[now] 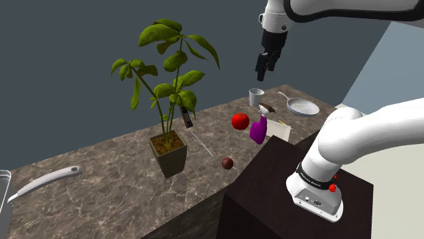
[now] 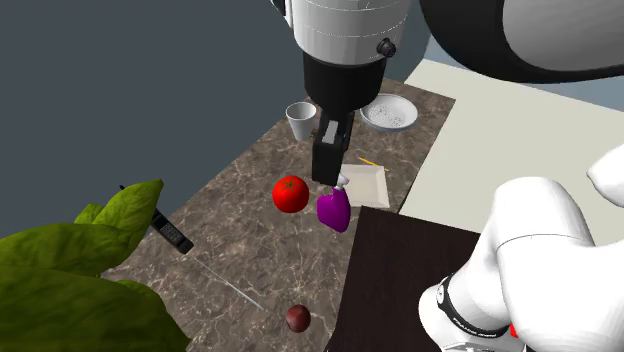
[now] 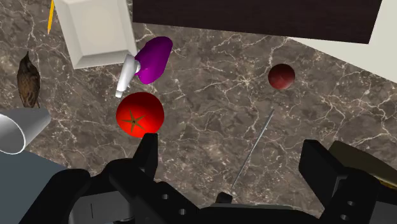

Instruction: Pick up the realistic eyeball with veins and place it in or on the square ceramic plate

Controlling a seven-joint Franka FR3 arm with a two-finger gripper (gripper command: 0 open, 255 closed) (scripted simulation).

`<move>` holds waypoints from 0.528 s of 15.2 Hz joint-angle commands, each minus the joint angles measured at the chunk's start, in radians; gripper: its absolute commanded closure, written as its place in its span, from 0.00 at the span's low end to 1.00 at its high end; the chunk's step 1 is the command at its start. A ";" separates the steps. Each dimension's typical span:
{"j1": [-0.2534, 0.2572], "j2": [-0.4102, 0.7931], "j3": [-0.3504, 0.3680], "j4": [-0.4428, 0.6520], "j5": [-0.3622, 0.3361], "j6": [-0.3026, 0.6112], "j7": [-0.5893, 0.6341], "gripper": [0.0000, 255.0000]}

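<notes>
My pincer (image 3: pixel 232 159), wide and empty, hangs above the counter (image 1: pixel 102 183). Eyeball (image 1: pixel 227 163), shoulder view: six o'clock of the tomato (image 1: pixel 240 121). Probably light, hard, slick, prone to rolling; I'd pinch across its middle.

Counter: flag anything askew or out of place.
The purple spray bottle seems to stand upright beside the white square plate, nozzle toward the tomato. Nothing looks spilled or broken.
</notes>
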 commanded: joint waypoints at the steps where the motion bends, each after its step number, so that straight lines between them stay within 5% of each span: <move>1: 0.000 0.000 0.000 0.000 0.000 0.000 0.000 0.00; 8: 0.027 -0.005 0.011 -0.231 0.034 0.229 0.029 0.00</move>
